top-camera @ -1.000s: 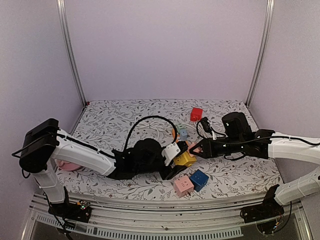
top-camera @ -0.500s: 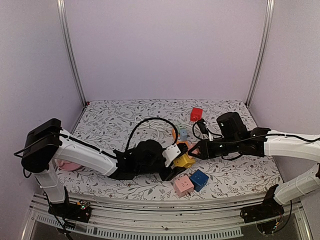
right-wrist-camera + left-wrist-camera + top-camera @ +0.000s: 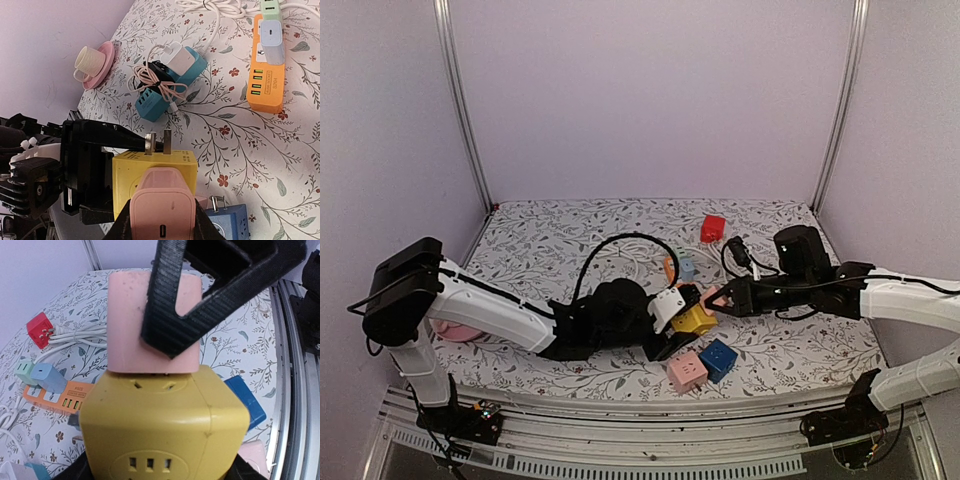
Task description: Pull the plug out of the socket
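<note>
The yellow socket (image 3: pixel 695 320) sits low over the flowery table (image 3: pixel 570 240), a little toward 4 o'clock from the middle in the top view. The left gripper (image 3: pixel 682 322) comes in from 9 o'clock and is clamped on it. In the right wrist view its black fingers (image 3: pixel 92 150) press on the 9 o'clock side of the yellow socket (image 3: pixel 152 167).

The pink plug (image 3: pixel 711 299) is at 1 o'clock of the socket, touching it. The right gripper (image 3: pixel 712 300) reaches in from 3 o'clock and squeezes the plug tight. In the left wrist view the pink plug (image 3: pixel 130 325) stands on top of the yellow socket (image 3: pixel 160 425) at 12 o'clock, with no gap between them (so it looks plugged in), and one black finger (image 3: pixel 200 295) of the right gripper lies across it.

A blue cube (image 3: pixel 717 359) lies at 5 o'clock of the socket and a pink cube (image 3: pixel 687 372) at 6 o'clock. A red cube (image 3: pixel 712 228) is far back at 12 o'clock. The right wrist view also shows an orange power strip (image 3: pixel 266 80) at 2 o'clock and a cup (image 3: pixel 90 61) on a pink saucer at 10 o'clock.
</note>
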